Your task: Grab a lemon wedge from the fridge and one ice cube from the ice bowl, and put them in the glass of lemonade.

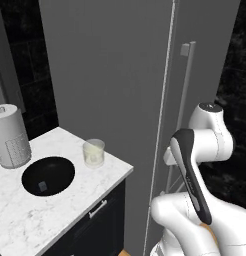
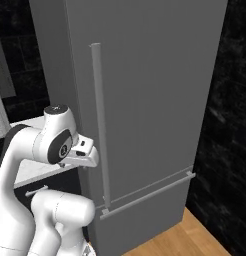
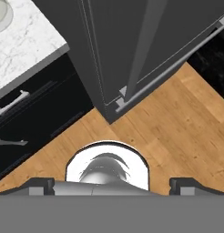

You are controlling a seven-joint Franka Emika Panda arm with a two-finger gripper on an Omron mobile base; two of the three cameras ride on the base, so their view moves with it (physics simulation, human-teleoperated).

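the fridge (image 2: 145, 100) stood closed, its vertical bar handle (image 2: 100, 125) just beside the gripper (image 2: 87, 155), whose fingers were spread wide and held nothing. the glass of lemonade (image 1: 94, 152) and the ice bowl (image 1: 48, 175), with one ice cube (image 1: 42, 186), sat on the marble counter (image 1: 55, 215).

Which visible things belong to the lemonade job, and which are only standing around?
For the job: fridge, closed; glass of lemonade; ice bowl holding an ice cube; open gripper.
Standing around: paper-towel roll; cabinet drawers.
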